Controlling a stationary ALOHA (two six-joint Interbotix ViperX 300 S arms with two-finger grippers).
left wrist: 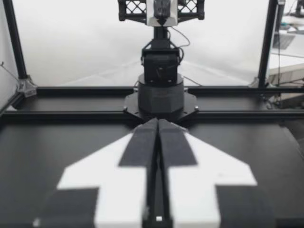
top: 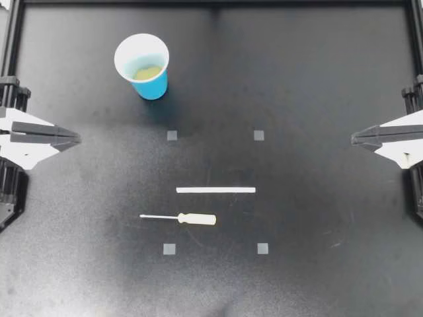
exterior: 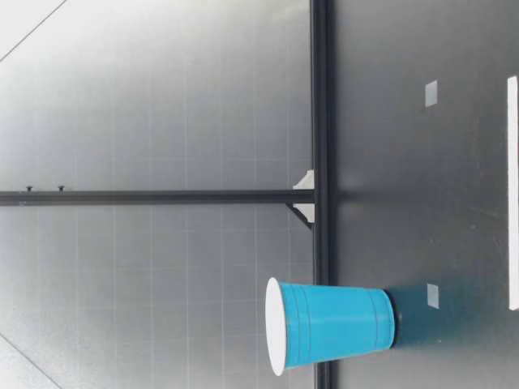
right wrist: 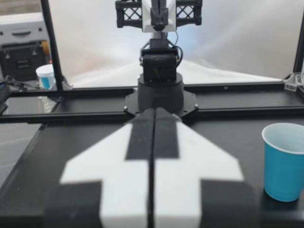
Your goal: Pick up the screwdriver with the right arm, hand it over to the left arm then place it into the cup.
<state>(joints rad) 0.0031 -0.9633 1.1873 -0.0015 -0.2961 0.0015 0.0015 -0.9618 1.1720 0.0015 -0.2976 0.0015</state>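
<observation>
Here, the screwdriver (top: 184, 218) is lying flat near the middle of the table (top: 317, 79), just beside a white strip (top: 215, 190), its shaft pointing toward my left arm's side. My left gripper (top: 78, 139) and my right gripper (top: 353, 138) are hovering at opposite table edges, well apart from the tool, each with jaws pressed together on nothing. The blue cup (top: 143, 66) is standing upright, nearer my left gripper.
</observation>
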